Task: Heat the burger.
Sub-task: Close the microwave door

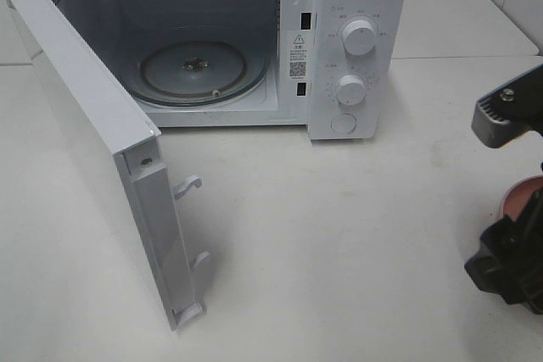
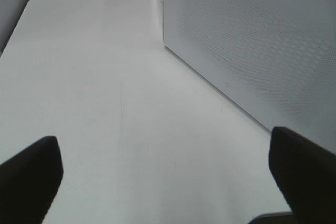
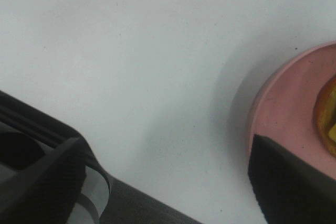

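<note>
Your right gripper (image 3: pixel 168 182), jaws spread wide, hovers over the white tabletop (image 3: pixel 131 51), one fingertip overlapping the rim of the round pink plate (image 3: pixel 294 108). On that plate, at the frame's edge, sits what looks like the golden-brown burger (image 3: pixel 328 114) (only a sliver shows). Your left gripper (image 2: pixel 168 182) is also parted, beside the white microwave's open perforated door (image 2: pixel 252 40).

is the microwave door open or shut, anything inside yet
Open: the door swings wide, exposing the microwave cavity. Only the bare glass turntable sits inside; no food.
</note>
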Robot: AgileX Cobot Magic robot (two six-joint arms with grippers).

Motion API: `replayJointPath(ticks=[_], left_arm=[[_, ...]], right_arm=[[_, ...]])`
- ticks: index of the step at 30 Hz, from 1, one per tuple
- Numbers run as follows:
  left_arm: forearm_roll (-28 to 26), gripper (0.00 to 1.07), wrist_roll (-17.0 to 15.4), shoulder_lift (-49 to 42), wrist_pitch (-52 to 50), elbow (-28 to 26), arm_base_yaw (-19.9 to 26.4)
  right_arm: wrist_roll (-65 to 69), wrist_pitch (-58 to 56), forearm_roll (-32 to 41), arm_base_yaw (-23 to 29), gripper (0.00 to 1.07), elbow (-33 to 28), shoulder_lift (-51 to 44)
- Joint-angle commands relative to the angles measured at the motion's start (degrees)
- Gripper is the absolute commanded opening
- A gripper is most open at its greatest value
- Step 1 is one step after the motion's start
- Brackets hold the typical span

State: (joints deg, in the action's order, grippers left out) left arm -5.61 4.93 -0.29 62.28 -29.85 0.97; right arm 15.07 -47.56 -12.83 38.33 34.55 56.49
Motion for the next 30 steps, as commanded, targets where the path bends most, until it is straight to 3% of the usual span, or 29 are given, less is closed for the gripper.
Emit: replayJointPath(ticks=[1, 15, 30], left_arm=[[-0.1, 1.00, -0.2, -0.4, -0.7, 0.1, 0.2], [-0.1, 1.00, -0.2, -0.4, -0.7, 0.1, 0.2], [-0.1, 1.00, -0.2, -0.4, -0.7, 0.1, 0.2]], right_arm=[[-2.6, -6.2, 2.0, -0.1, 0.81, 0.3, -4.1], [-4.6, -12.0, 3.7, -1.0, 0.77, 0.2, -21.3], [-9.9, -10.9, 9.6, -18.1, 0.76, -2.7, -45.7]])
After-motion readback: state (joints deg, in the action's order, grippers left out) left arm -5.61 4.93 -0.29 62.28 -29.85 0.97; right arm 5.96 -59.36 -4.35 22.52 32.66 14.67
